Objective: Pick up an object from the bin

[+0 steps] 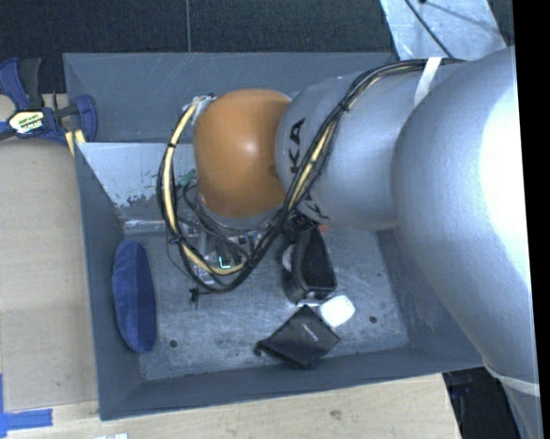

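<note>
Grey bin [117, 384]; blue oblong pad [135, 299]; black wallet [298, 341]; small white lump [338, 310].

Black letters [295, 147], perhaps "KA", stand on the silver arm [374, 160], partly hidden by cables [330, 130]; the rest is unreadable.

The bin [105, 273] is scuffed, matt grey metal, the blue oblong pad [134, 296] looks soft and cloth-like, and the arm's orange cover [238, 155] has a smooth, faint sheen.

A blue oblong pad [134, 295] lies left; a white lump [337, 310] touches a flat black pouch [297, 339].
</note>
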Available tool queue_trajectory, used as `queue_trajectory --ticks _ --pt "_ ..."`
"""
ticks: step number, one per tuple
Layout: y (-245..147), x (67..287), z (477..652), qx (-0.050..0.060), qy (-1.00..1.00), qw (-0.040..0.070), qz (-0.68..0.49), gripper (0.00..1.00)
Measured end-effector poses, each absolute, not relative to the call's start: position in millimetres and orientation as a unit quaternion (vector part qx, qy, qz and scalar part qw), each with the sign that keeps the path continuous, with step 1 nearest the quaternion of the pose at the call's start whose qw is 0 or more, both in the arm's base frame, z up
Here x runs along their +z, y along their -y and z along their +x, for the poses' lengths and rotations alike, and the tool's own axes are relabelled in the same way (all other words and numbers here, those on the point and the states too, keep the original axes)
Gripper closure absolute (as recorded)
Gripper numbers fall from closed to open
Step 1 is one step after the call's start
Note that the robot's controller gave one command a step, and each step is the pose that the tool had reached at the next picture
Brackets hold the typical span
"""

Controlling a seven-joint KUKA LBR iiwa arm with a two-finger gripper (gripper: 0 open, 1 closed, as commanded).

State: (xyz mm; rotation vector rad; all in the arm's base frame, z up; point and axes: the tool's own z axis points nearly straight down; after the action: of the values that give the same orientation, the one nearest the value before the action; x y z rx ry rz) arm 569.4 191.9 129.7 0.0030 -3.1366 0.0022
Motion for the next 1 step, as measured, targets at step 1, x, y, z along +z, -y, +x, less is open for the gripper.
queue_trajectory --ticks 1 --pt "-118.3 68.8 609.6 0.001 0.994 0.000 0.111 0.00"
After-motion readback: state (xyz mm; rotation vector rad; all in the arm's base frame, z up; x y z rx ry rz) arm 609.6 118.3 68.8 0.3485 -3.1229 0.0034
